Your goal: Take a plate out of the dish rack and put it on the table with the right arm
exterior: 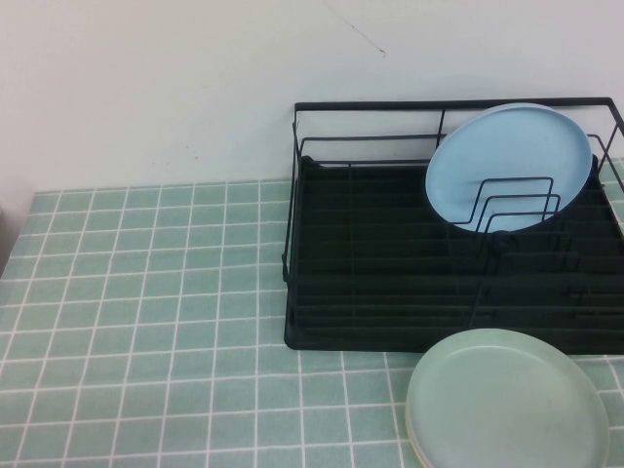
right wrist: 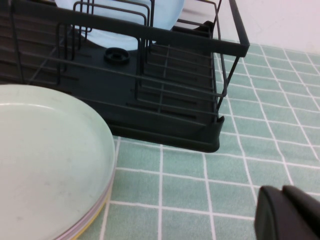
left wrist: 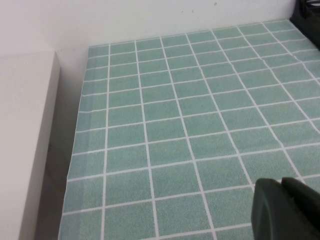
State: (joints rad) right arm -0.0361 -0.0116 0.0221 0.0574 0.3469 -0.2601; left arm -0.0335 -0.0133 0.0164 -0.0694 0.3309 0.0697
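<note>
Already the round matte mint-green plate (exterior: 507,400) lies flat on the tiled counter (exterior: 146,322) beside the black wire dish rack (exterior: 390,244) (set clear for retreat), right hand (right wrist: 290,212) pressed together, left hand (left wrist: 285,207) unclear.

A matt plastic mint-green plate (exterior: 507,400) lies beside a black wire dish rack (exterior: 390,292) on a cloth-covered worktop (exterior: 146,322).

One dish rack (exterior: 390,283), one blue plate (exterior: 509,166), perhaps three stacked plates (exterior: 507,400)

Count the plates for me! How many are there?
At least 3: a blue plate standing in the black rack, and a green plate stacked on a pink plate on the table. A yellowish edge underneath may be another.
</note>
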